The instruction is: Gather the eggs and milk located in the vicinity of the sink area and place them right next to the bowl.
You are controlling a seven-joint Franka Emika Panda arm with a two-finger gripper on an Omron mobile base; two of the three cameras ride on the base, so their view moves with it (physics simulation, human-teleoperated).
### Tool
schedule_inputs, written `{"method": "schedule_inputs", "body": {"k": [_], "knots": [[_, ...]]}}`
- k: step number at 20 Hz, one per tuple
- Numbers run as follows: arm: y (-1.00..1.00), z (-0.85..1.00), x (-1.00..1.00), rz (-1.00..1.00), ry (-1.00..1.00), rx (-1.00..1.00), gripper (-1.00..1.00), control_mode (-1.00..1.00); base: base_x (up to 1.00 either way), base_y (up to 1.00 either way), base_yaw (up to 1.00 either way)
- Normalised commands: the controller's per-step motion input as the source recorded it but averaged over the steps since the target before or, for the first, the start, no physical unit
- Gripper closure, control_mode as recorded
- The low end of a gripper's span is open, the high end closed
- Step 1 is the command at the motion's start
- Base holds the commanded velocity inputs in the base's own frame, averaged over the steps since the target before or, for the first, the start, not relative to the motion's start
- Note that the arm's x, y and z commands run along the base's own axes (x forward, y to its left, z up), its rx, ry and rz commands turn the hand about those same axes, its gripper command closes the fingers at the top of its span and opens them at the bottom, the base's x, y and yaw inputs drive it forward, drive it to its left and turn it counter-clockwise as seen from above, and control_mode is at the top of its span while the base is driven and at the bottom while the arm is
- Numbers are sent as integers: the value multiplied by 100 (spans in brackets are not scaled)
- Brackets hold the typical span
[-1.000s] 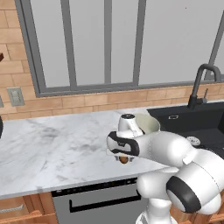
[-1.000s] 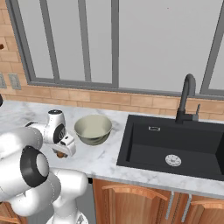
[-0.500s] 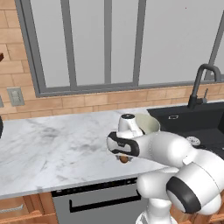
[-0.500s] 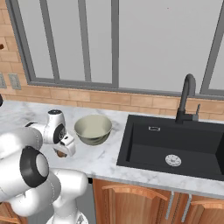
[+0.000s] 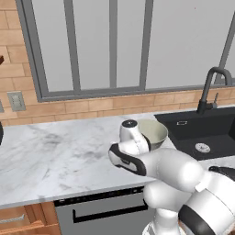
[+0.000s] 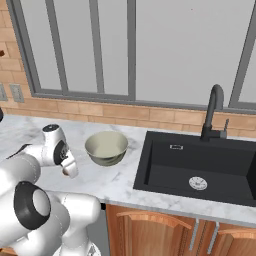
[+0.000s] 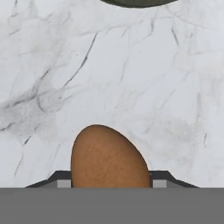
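Note:
One brown egg (image 7: 109, 159) sits between my gripper's (image 7: 111, 180) two dark fingertips (image 7: 61, 179), which press against its sides just above the marble counter (image 7: 131, 87). The gripper is shut on this egg. The pale cream-green bowl (image 6: 106, 147) stands on the counter right beside the gripper (image 6: 69, 169), to its right in the right base view; its rim (image 7: 138, 2) shows at the top of the hand view. The bowl (image 5: 155, 133) sits between my hand and the black sink (image 6: 200, 167). The milk is out of view.
A tall black curved faucet (image 6: 214, 112) rises behind the sink. A brick backsplash and a large window run along the wall. The counter's front edge (image 5: 69, 195) lies above a dishwasher front. Open marble stretches left of the arm (image 5: 55, 156).
The jaws have closed in on the egg. The arm has moved and its hand has tilted; bowl and views have barely moved.

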Motion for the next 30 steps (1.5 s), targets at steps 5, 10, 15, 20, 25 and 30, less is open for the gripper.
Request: {"method": "schedule_inputs", "body": {"k": [5,10,15,20,25,30], "knots": [[-24,4,17,-2,2,0,100,-100,0,0,0],[-33,1,30,3,0,0,100,-100,0,0,0],[-8,2,14,1,0,0,100,-100,0,0,0],[0,0,0,0,-8,-2,100,-100,0,0,0],[0,0,-5,-1,-17,-9,100,-100,0,0,0],[0,0,0,-3,-9,-9,100,-100,0,0,0]]}}
